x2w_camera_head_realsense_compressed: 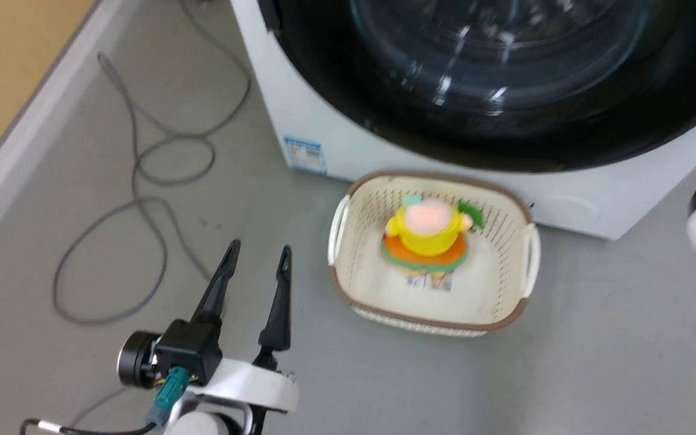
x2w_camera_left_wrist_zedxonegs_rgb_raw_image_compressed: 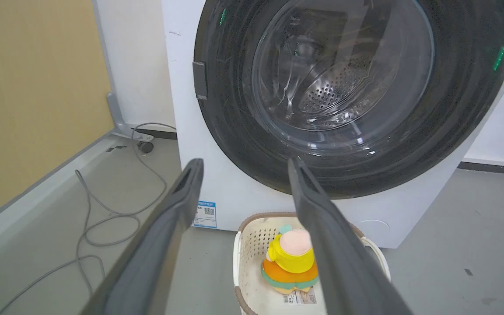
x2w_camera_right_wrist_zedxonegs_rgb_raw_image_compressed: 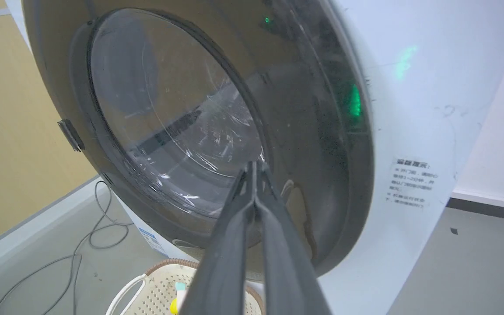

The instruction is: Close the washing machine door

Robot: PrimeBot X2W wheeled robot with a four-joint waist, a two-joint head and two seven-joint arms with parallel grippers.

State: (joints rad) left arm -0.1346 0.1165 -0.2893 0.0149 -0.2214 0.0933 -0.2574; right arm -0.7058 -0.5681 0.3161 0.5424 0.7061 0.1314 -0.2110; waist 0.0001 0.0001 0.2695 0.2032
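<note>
Washing machine (x2w_camera_head_realsense_compressed: 299, 121), white front-loader, stood on the grey floor against a pale wall. Washing machine door (x2w_camera_left_wrist_zedxonegs_rgb_raw_image_compressed: 230, 122), glossy black ring with a bulging glass window, lay flat against the machine's front; the perforated drum showed through the glass. Cream basket (x2w_camera_head_realsense_compressed: 378, 202) with a brown rim sat on the floor just in front of the machine, below the door. Grey cable (x2w_camera_head_realsense_compressed: 135, 172) lay looped across the floor to the left. Left gripper (x2w_camera_head_realsense_compressed: 260, 246) hung over the floor left of the basket, fingers spread, nothing between them. Right gripper (x2w_camera_right_wrist_zedxonegs_rgb_raw_image_compressed: 254, 165) had its fingers pressed together, tips by the door's right outer edge; contact uncertain. Yellow-and-orange plush toy (x2w_camera_head_realsense_compressed: 428, 232) lay inside the basket. Small blue sticker (x2w_camera_head_realsense_compressed: 304, 154) on the machine's lower left corner.
</note>
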